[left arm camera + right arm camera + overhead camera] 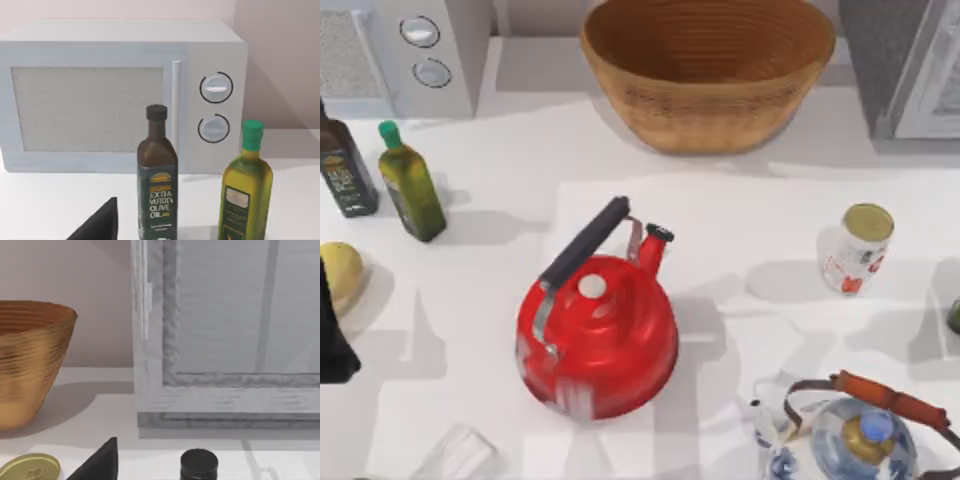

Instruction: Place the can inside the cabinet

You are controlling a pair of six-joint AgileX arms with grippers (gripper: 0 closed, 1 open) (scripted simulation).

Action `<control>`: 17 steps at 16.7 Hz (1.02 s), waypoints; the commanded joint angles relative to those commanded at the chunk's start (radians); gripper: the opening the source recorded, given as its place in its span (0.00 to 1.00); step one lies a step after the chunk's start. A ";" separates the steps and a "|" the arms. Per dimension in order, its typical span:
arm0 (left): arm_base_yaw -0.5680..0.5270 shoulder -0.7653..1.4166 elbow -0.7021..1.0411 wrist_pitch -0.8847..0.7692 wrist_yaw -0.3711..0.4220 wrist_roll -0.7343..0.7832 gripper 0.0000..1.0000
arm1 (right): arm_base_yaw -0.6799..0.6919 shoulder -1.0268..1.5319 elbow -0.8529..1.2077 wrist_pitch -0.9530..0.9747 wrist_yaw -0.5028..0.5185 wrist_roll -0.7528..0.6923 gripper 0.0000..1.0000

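The can (857,248) is white with red marks and a dull gold top. It stands upright on the right side of the table, in front of the cabinet (880,60). The cabinet has a grey speckled side and a white framed door, and it sits at the back right. In the right wrist view the can's gold top (30,467) lies low beside a black part of my right gripper (100,462), with the cabinet door (225,390) behind. My left gripper (332,340) is parked at the table's left edge, far from the can.
A red kettle (597,335) fills the table's middle and a woven basket (708,75) stands at the back. At the left are a white microwave (430,50), a dark oil bottle (345,170) and a green-capped bottle (410,185). A blue-and-white teapot (860,435) is at the front right.
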 joint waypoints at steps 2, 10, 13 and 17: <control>0.000 0.000 0.000 0.000 0.000 0.000 1.00 | 0.000 0.001 0.001 0.001 0.000 0.000 1.00; 0.000 0.000 0.000 0.000 0.000 0.000 1.00 | 0.157 0.381 0.206 0.262 0.066 0.140 1.00; 0.000 0.000 0.000 0.000 0.000 0.000 1.00 | 0.266 0.680 0.307 0.412 0.148 0.215 1.00; 0.000 0.000 0.000 0.000 0.000 0.000 1.00 | 0.418 1.107 0.403 0.573 0.276 0.290 1.00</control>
